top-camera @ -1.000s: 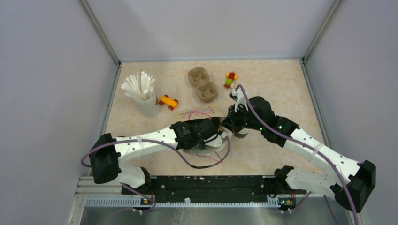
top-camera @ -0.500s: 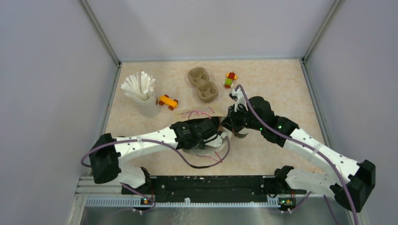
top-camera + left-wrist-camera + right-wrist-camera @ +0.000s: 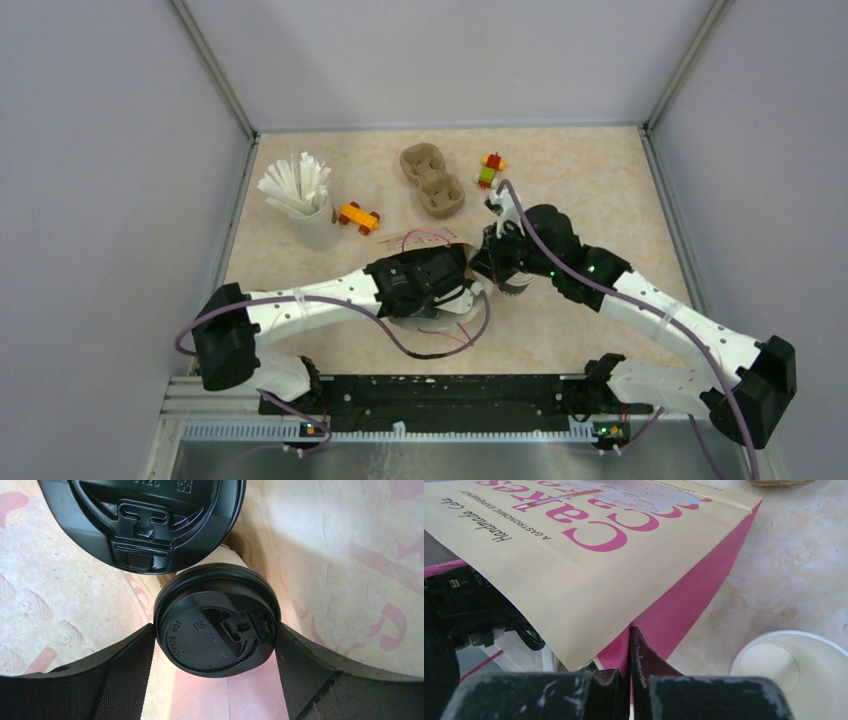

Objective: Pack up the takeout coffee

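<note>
Beige marbled tabletop (image 3: 580,170). Your right gripper (image 3: 630,630) pinches shut on cream-and-pink paper bag (image 3: 574,580) edge, propping mouth open; left gripper (image 3: 215,630) clasps black-lidded paper cup (image 3: 210,640) between fingers, inside bag.

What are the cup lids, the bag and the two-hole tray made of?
Cup lids: black plastic, semi-gloss, embossed lettering. Bag: printed paper, matte, sharp creases. Tray: likely moulded pulp, brown and dull; too small to see texture.

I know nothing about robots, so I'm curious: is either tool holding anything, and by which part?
The right tool pinches the paper bag by its pink side fold. The left tool brackets a lidded cup; whether it grips is unclear.
</note>
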Tool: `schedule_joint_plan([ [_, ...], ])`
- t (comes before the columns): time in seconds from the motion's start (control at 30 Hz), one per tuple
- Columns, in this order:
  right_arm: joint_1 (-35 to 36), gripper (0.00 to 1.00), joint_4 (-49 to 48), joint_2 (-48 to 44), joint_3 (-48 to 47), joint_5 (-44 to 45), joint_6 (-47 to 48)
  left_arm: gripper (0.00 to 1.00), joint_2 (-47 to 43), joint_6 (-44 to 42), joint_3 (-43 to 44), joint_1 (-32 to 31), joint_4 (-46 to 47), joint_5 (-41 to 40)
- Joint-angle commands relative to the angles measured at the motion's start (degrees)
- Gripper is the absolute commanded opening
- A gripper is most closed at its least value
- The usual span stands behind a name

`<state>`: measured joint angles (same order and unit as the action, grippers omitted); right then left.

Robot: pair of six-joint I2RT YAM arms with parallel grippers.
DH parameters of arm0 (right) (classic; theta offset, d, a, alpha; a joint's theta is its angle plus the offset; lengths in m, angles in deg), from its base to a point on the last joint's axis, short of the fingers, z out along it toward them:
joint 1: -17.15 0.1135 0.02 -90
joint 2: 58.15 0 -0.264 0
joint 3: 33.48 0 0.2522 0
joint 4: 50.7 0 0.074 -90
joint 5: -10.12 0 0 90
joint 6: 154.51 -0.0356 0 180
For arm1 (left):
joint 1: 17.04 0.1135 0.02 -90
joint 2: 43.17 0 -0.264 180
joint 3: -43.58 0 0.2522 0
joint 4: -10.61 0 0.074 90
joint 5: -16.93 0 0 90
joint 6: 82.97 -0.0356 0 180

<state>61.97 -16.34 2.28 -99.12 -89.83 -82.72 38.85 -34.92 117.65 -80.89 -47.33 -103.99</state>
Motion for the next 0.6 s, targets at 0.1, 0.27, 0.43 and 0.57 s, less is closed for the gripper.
schedule_joint_plan([
  [0.1, -0.3, 0.0, -1.7, 1.2, -3.5, -1.0, -1.1, 0.5, -0.6, -0.6, 2.0, -0.1, -0.2, 0.5],
  [0.27, -0.3, 0.0, -2.0, 1.5, -3.7, -0.8, -1.4, 0.55, -1.2, -0.9, 1.7, -0.1, -0.4, 0.7],
  [0.43, -0.3, 0.0, -1.9, 1.6, -3.7, -0.7, -1.7, 0.58, -1.4, -0.8, 1.7, -0.1, -0.3, 1.0],
  [0.57, -0.4, 0.0, -1.9, 1.7, -3.7, -0.5, -1.7, 0.65, -1.5, -1.1, 1.9, -0.1, -0.3, 0.7],
])
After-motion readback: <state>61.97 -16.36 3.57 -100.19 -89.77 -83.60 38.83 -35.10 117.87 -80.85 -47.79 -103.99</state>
